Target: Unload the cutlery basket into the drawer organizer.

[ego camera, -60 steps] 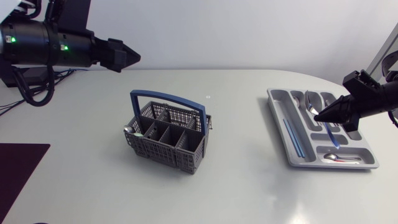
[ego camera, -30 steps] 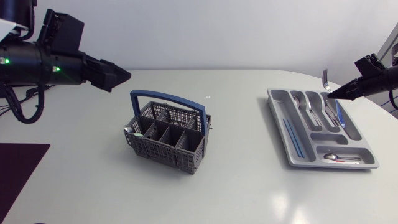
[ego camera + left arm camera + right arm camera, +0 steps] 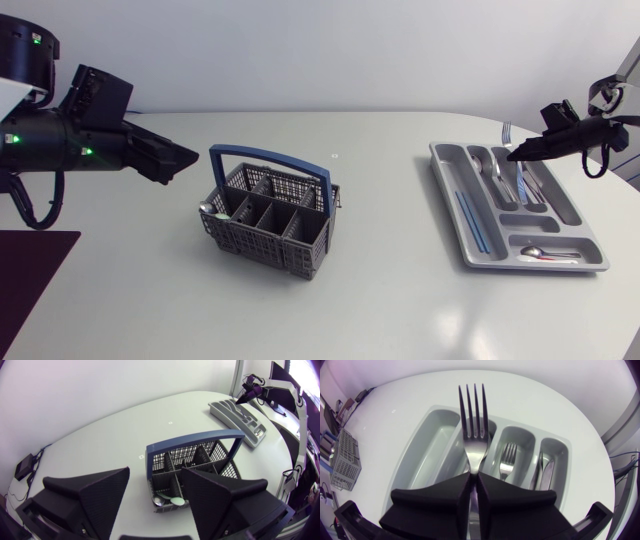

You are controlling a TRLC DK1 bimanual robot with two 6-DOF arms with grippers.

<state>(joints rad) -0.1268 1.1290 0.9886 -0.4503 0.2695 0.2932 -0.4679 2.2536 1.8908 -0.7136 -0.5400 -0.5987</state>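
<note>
A pale grey worktop [image 3: 380, 300] carries two things. The cutlery basket [image 3: 270, 245], dark grey mesh with a blue handle [image 3: 270, 155], stands around the worktop's middle, a little toward its left edge. The grey drawer organizer [image 3: 530, 266] lies near the right edge.

My left arm comes in over the left edge. My left gripper [image 3: 183, 157] hangs above the worktop beside the basket, its fingers spread wide and holding nothing.

My right arm comes in over the right edge. My right gripper [image 3: 474, 482] is clamped on the handle of a steel fork [image 3: 472, 425]. The fork is in the air above the organizer's far end, touching nothing, its tines pointing out ahead of the fingers.

The organizer already holds cutlery:
- a large spoon [image 3: 480, 160] in one long compartment
- a fork [image 3: 507, 457] in the next
- knives [image 3: 542, 467] beside that
- a small spoon [image 3: 545, 253] in the crosswise compartment at the near end
- thin blue sticks [image 3: 470, 218] in the long compartment nearest the basket

In the basket I see only spoons [image 3: 167, 501], in the corner compartment closest to my left gripper. The other compartments look empty, though the mesh walls hide part of them.

I judge the task well over halfway. The held fork needs setting down with the other fork, then the basket's last spoons need moving across.
</note>
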